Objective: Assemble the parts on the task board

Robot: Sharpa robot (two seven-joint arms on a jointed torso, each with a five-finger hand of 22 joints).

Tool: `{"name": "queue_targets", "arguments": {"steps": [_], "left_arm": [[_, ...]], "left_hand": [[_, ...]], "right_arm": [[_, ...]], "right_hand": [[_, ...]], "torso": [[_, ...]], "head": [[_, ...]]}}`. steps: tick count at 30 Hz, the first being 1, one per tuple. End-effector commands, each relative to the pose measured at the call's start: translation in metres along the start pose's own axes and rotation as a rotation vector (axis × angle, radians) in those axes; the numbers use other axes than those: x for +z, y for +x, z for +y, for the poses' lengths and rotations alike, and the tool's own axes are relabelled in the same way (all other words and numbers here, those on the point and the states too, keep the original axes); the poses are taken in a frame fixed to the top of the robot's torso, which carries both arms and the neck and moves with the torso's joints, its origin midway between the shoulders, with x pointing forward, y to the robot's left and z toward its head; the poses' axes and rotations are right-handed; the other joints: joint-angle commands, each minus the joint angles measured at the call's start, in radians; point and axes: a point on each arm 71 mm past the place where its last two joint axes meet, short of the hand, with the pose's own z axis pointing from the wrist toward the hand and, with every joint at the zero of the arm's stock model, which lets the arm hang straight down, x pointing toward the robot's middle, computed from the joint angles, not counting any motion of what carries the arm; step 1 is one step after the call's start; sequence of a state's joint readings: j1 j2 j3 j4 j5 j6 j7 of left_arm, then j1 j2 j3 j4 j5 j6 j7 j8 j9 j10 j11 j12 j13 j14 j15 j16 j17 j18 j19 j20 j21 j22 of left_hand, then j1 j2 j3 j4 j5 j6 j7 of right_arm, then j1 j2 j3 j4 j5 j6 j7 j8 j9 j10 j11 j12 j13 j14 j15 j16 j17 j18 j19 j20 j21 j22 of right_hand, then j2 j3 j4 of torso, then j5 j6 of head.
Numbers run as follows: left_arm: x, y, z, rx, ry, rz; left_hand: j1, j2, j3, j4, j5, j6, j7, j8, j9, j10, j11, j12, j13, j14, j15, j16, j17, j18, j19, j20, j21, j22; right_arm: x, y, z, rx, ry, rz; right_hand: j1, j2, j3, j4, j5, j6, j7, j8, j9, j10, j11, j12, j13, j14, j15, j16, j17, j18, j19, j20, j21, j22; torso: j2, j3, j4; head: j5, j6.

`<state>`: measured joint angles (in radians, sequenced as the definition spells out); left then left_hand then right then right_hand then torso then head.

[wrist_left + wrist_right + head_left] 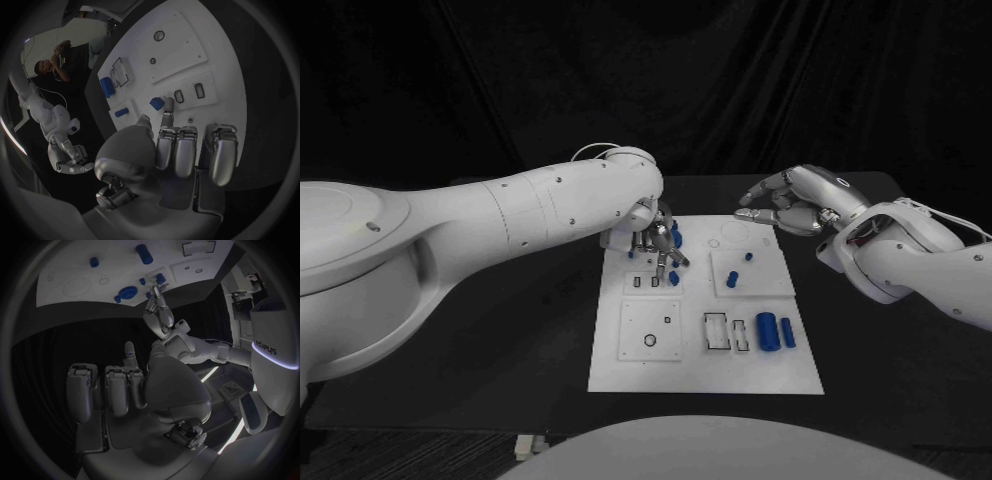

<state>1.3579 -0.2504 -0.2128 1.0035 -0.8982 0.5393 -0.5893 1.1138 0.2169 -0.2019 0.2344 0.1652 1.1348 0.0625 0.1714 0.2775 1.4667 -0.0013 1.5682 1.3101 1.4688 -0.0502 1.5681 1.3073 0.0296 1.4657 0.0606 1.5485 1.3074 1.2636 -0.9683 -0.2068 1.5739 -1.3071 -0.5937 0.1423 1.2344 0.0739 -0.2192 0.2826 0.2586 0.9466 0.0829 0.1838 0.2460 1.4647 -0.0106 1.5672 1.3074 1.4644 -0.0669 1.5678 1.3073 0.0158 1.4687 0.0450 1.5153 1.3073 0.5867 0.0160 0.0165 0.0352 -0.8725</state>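
Two robot hands are at work here, and only the left robot hand (651, 235) is over the task board (625, 375). In the left wrist view its fingers (167, 109) reach down to the board's surface just beside a small blue part (156, 103); whether a fingertip actually touches or pinches that part I cannot tell. The right robot hand (793, 203) hovers off the board's far right corner over the black desk (855, 330), fingers curled in toward the palm and holding nothing.

Further out on the board, other blue parts are scattered: a large cylinder (767, 328) and a slimmer one (788, 332) lie side by side near the right edge, and a short piece (734, 278) rests on a raised white tile with another (749, 257) just beyond it.

These parts look like rigid moulded plastic, light and smooth, so they will probably roll or skid if nudged sideways rather than deform. A pinch across the short dimension, near the middle of each piece, seems the safest hold; the cylinders especially want opposing fingertips on their curved flanks, pressed gently.
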Motion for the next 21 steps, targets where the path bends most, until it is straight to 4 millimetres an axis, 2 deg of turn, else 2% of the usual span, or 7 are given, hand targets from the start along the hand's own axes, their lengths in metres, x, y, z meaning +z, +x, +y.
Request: {"name": "queue_targets", "arguments": {"steps": [1,11,21], "left_arm": [[0.0015,0.0025,-0.0027,0.003,0.018,0.020],[0.0051,0.0066,-0.0040,0.009,0.019,0.038],[0.0071,0.0091,-0.0056,0.012,0.022,0.047]], "left_hand": [[0.008,-0.002,0.007,0.000,-0.004,0.007,-0.001,0.000,0.001,0.104,-0.009,0.003,0.261,0.102,-0.008,0.003,0.263,-0.014,0.059,-0.004,-0.006,0.204],[0.012,-0.008,0.011,-0.005,-0.002,0.017,-0.004,0.001,0.004,0.104,-0.012,0.003,0.261,0.102,-0.010,0.003,0.263,-0.014,0.059,-0.006,-0.007,0.204],[0.011,-0.011,0.012,-0.006,-0.004,0.024,-0.006,0.002,0.006,0.104,-0.013,0.003,0.261,0.102,-0.011,0.003,0.263,-0.013,0.057,-0.007,-0.008,0.202]], "right_arm": [[-0.0005,0.0014,0.0002,-0.001,-0.007,0.009],[-0.0010,0.0014,-0.0009,-0.002,-0.004,0.012],[-0.0006,0.0019,-0.0011,-0.001,-0.001,0.017]], "right_hand": [[0.012,0.000,-0.005,0.001,0.003,0.000,0.003,-0.004,0.001,0.106,0.006,0.004,0.263,0.106,0.006,0.003,0.263,0.002,0.064,0.006,-0.005,0.241],[0.012,0.000,-0.005,0.001,0.003,0.000,0.003,-0.004,0.001,0.106,0.006,0.004,0.263,0.106,0.006,0.003,0.263,0.002,0.064,0.006,-0.005,0.241],[0.014,0.001,-0.006,0.001,0.004,0.000,0.003,-0.004,0.001,0.106,0.006,0.004,0.263,0.106,0.006,0.003,0.263,0.002,0.064,0.006,-0.006,0.241]], "torso": [[-0.001,0.0001,0.0002],[-0.001,0.0001,0.0005],[-0.001,-0.0001,-0.0003]], "head": [[-0.001,0.000],[-0.006,0.000],[-0.004,0.000]]}}
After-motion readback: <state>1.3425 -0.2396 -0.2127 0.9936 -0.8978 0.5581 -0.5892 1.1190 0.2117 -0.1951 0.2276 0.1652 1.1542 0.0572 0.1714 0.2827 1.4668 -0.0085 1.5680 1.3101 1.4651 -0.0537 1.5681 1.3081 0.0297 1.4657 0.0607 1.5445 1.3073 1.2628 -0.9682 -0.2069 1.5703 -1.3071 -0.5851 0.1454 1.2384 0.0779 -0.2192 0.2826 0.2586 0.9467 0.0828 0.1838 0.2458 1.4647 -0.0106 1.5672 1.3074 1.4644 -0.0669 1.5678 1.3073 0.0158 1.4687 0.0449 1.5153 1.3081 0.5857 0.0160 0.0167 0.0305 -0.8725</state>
